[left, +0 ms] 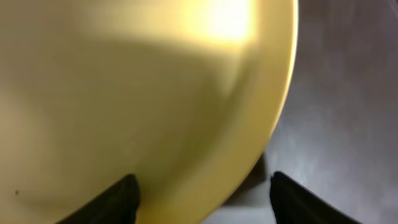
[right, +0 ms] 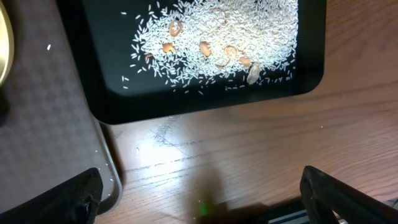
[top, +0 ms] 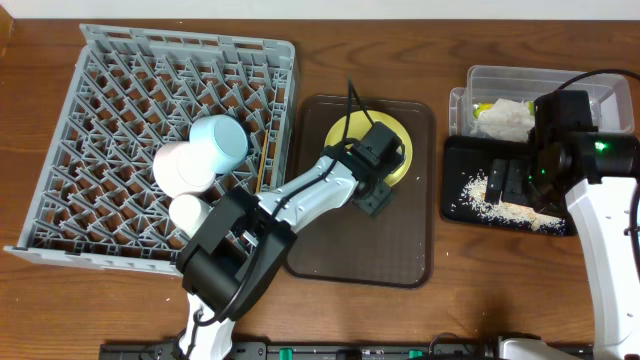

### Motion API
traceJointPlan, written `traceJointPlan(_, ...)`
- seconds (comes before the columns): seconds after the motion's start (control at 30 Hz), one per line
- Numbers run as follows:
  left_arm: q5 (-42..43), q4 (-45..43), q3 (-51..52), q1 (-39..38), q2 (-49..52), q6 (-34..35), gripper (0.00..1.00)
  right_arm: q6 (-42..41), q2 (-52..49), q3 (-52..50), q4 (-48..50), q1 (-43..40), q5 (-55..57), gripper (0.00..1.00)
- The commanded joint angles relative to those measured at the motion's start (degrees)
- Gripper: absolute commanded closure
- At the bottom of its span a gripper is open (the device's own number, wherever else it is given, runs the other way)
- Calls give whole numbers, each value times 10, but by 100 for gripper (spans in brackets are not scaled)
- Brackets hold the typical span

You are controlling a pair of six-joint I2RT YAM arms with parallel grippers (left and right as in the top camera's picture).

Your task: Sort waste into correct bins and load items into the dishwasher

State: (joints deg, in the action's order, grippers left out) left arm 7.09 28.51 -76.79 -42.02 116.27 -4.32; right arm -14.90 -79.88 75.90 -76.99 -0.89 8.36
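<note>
While the left claw (left: 202,186) is straddling the one yellow plate's (left: 124,93) rim with jaws apart, the right claw (right: 200,180) is hanging spread over the desk (right: 217,143), one black tray (right: 106,93) just ahead of it holding scattered rice crumbs (right: 217,25) and brownish scraps (right: 204,46).

Dish rack (top: 110,130) at the table's (top: 450,40) left end; serving tray (top: 380,250) mid-table, plate (top: 338,138) on it; tub (top: 590,85) at far right corner, shallow tray (top: 455,160) before it, crumbs (top: 475,190) inside
</note>
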Motion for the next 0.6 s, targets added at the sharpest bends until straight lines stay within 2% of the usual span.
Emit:
traceJointPlan(0.0, 17, 56, -3, -23, 7, 4, 41, -1, 2, 1, 0, -7, -3, 1)
traceJointPlan(0.2, 17, 117, -3, -61, 7, 18, 43, -1, 2, 1, 0, -7, -3, 1)
traceJointPlan(0.43, -2, 78, -3, -93, 10, 18, 43, -1, 2, 1, -2, -7, -3, 1)
traceJointPlan(0.57, -55, 63, -3, -98, 20, 18, 43, 0, 2, 1, -2, -7, -3, 1)
